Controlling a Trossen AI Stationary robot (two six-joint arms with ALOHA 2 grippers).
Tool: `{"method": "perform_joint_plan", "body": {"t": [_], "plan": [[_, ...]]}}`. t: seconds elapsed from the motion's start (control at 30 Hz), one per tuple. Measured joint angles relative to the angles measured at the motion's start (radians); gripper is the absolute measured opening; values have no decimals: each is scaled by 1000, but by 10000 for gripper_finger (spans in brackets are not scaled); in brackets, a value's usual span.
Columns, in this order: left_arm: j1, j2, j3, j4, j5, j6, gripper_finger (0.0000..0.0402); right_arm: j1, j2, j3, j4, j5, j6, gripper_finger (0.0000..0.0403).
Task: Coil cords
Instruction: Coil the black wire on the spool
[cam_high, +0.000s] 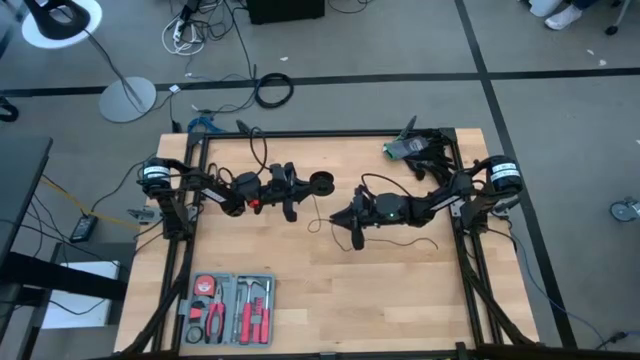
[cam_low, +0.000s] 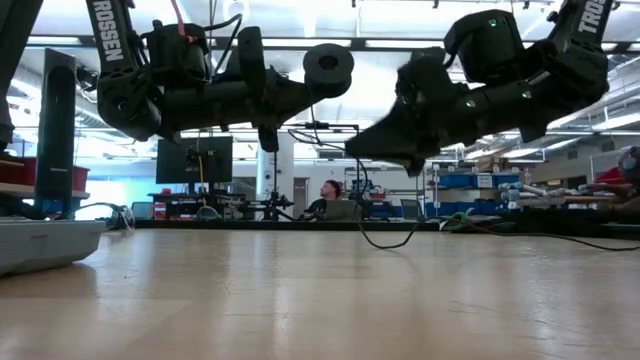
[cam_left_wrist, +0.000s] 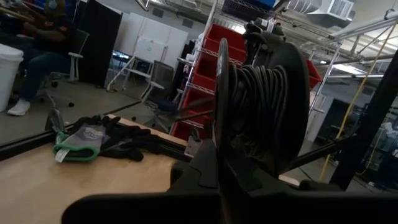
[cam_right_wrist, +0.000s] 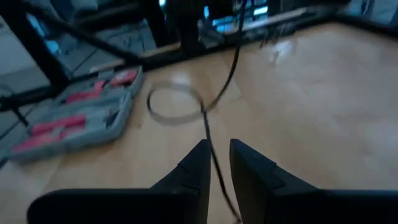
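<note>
1. Left gripper (cam_high: 303, 196): you see it raised above the middle of the light wooden table (cam_high: 400, 300), its fingers clamped shut on a round black spool (cam_high: 322, 183). The left wrist view shows thin black wire wound around that spool (cam_left_wrist: 261, 106) between its 2 flanges.

2. Right gripper (cam_high: 352, 232): you see it lifted off the table just right of centre, close to the left gripper, tips pointing left and only slightly down. In the right wrist view its 2 dark fingers (cam_right_wrist: 198, 163) stand a narrow gap apart with the wire running between them; you cannot tell whether they pinch it.

3. Long thin black wire (cam_high: 400, 243): it trails from the spool, hangs past the right gripper and lies in loose curves on the wood beneath, with 1 small loop (cam_right_wrist: 175, 104) in the air ahead of the fingers.

4. Grey plastic tool case with red-handled tools (cam_high: 230, 306): open, at the table's near left.

5. Green-and-black work gloves (cam_high: 408, 148): at the far right corner.
</note>
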Motion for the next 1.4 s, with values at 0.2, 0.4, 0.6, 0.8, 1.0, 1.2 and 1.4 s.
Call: {"method": "perform_joint_plan", "body": {"t": [0.2, 0.4, 0.6, 0.8, 1.0, 1.2, 1.4], "plan": [[0, 0, 0, 0, -1, 0, 0, -22, 0, 67, -14, 3, -7, 59], [0, 0, 0, 0, -2, 0, 0, -43, 0, 149, -174, 3, 17, 59], [0, 0, 0, 9, -3, -1, 0, -56, 0, 151, -196, -4, 90, 58], [0, 0, 0, 10, -24, 1, 0, -51, 0, 152, -194, -33, 116, 59], [0, 0, 0, 10, -29, 20, 0, -50, 0, 152, -203, -145, 116, 55], [0, 0, 0, 9, -29, 23, 0, -51, 0, 151, -289, -149, 114, 55], [0, 0, 0, 8, -29, 28, 0, -51, 0, 152, -286, -150, 69, 34]]}}
